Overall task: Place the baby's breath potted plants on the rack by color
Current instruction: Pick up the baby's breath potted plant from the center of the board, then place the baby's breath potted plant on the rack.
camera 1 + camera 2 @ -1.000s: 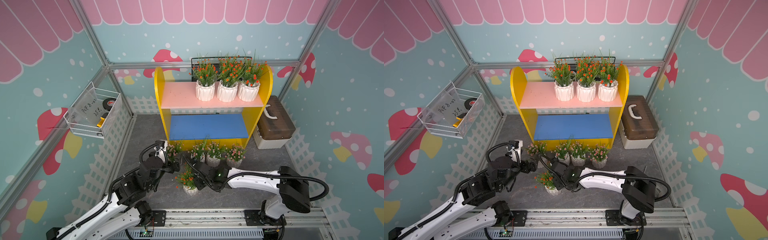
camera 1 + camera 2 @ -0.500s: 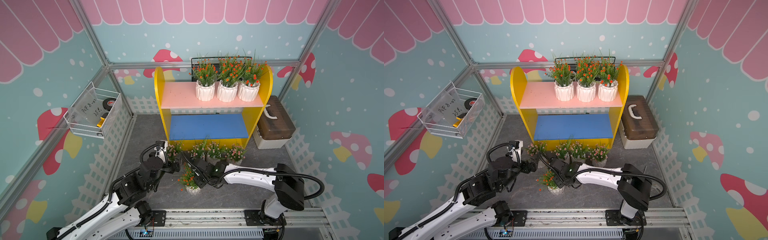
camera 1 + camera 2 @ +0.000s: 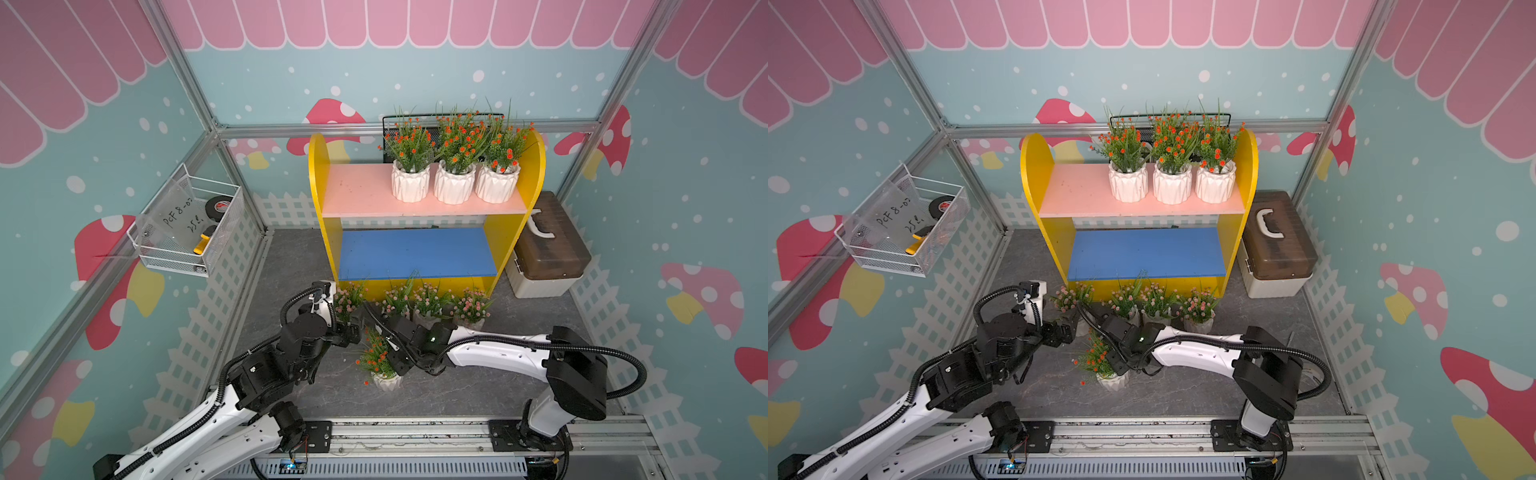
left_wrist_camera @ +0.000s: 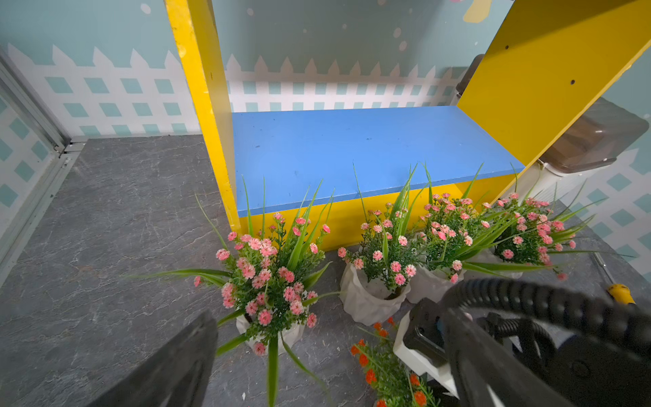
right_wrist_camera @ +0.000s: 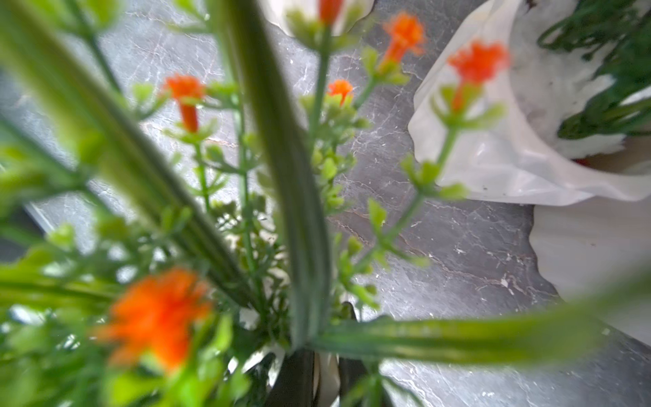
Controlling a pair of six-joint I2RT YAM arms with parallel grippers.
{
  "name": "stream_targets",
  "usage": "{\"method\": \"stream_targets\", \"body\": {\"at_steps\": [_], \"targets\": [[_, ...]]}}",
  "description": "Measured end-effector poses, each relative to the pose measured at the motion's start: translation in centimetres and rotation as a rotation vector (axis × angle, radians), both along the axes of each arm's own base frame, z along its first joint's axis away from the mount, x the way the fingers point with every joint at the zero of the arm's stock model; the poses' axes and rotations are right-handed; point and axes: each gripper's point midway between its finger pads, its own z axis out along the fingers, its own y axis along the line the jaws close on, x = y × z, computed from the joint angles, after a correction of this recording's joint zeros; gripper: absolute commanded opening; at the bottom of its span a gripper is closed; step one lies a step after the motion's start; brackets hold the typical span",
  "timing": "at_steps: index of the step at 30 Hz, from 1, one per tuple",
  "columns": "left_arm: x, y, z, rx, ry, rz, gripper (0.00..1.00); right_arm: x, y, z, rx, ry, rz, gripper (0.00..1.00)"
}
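Note:
The rack point(image 3: 320, 199) has three orange-flowered baby's breath potted plants point(image 3: 453, 183) on its pink upper board; its blue lower board point(image 3: 415, 253) is bare. Several pink-flowered plants point(image 3: 428, 299) stand in a row on the floor before it. A lone orange-flowered plant point(image 3: 387, 381) point(image 3: 1113, 380) stands nearer the front. My right gripper point(image 3: 395, 365) point(image 5: 326, 380) is shut on that pot's white rim, with blurred sprigs filling its wrist view. My left gripper point(image 3: 353, 330) point(image 4: 327, 380) is open, just short of the leftmost pink plant point(image 4: 271, 334).
A white wire basket point(image 3: 187, 228) hangs on the left wall. A brown-lidded box point(image 3: 548, 245) sits right of the rack, and a black wire basket point(image 3: 390, 122) stands behind the rack. A yellow-handled tool point(image 4: 620, 292) lies on the floor by the rightmost pink plant.
My right arm has shifted slightly left, with its gripper at the lone orange plant. That plant has shifted slightly right. The left arm has hardly moved.

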Motion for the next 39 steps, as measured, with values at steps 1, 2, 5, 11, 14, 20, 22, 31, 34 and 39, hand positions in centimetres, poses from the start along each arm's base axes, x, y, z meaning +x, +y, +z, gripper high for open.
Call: {"method": "stream_targets", "body": {"at_steps": [1,2,5,11,14,20,22,31,34,39], "targets": [[0.0,-0.1,0.1,-0.005,-0.001,-0.006,0.98,0.0,-0.2,0.0,0.004,0.005,0.001,0.03],[0.0,-0.3,0.2,-0.012,-0.005,-0.011,0.98,0.0,-0.5,0.1,0.002,0.008,-0.001,0.03],[0.0,-0.7,0.5,-0.025,-0.015,-0.031,0.98,0.3,-2.3,0.3,-0.013,0.020,-0.016,0.02],[0.1,-2.0,0.6,-0.042,-0.028,-0.083,0.99,1.3,-5.0,3.3,0.020,0.016,-0.054,0.02],[0.1,-2.9,0.3,-0.049,-0.030,-0.123,0.99,1.5,-6.1,5.1,0.052,0.010,-0.065,0.01],[-0.4,-4.8,-1.0,-0.052,-0.029,-0.225,0.99,1.5,-8.8,8.2,0.056,0.005,-0.085,0.01],[-0.6,-5.5,-1.4,-0.057,-0.034,-0.266,0.99,1.8,-9.4,9.8,0.065,-0.007,-0.094,0.01],[-2.6,-8.8,-4.5,-0.073,-0.059,-0.479,0.99,3.5,-11.8,14.9,0.108,-0.074,-0.130,0.01],[-3.6,-10.1,-5.1,-0.082,-0.079,-0.553,1.00,3.8,-12.2,15.5,0.108,-0.081,-0.135,0.01],[-5.0,-12.4,-4.5,-0.082,-0.140,-0.649,0.99,3.9,-12.3,16.8,0.127,-0.085,-0.123,0.01]]}}
